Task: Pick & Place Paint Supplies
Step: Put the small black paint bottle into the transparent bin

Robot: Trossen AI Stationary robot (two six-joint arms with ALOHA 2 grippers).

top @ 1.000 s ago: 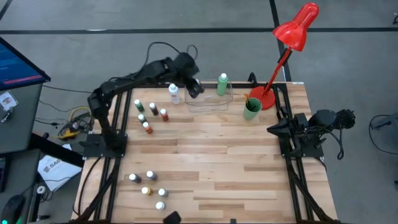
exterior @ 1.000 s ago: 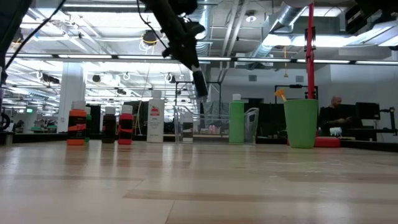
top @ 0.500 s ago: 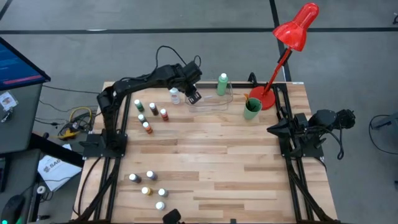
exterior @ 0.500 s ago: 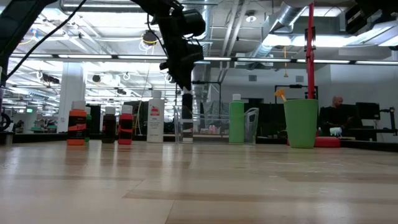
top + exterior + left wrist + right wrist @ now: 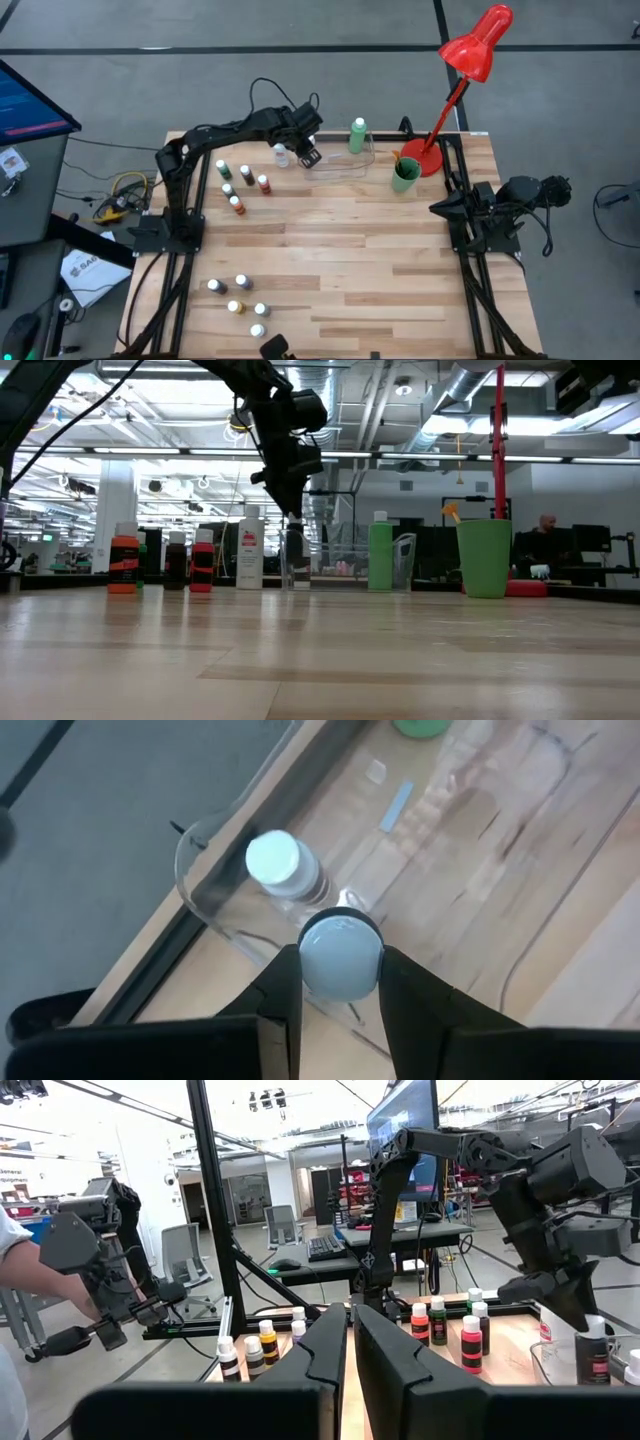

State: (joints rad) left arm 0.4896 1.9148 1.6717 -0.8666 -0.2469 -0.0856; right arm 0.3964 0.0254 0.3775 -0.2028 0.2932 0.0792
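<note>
My left gripper hangs over the left end of the clear tray, shut on a small white-capped bottle. Another white-capped bottle stands just beyond it, near the tray's far left corner. A tall white bottle stands left of the tray and a tall green one at its far side. Several small bottles stand at the left, and several more near the front edge. My right gripper waits shut at the right edge. My left gripper pinches the small bottle at its white cap, one finger on each side. The fingers slant steeply down from above. The bottle hangs upright below them inside the tray's left end. Whether its base touches the tray floor, I cannot tell.
A green cup stands right of the tray, beside the round base of a red desk lamp whose head leans out past the far edge. The middle of the wooden table is bare. A person shows beyond the table in the right wrist view.
My left gripper has come down with the bottle toward the tray's left end and has tipped to point more steeply down. It has stayed shut on the bottle, which now hangs low inside the tray.
</note>
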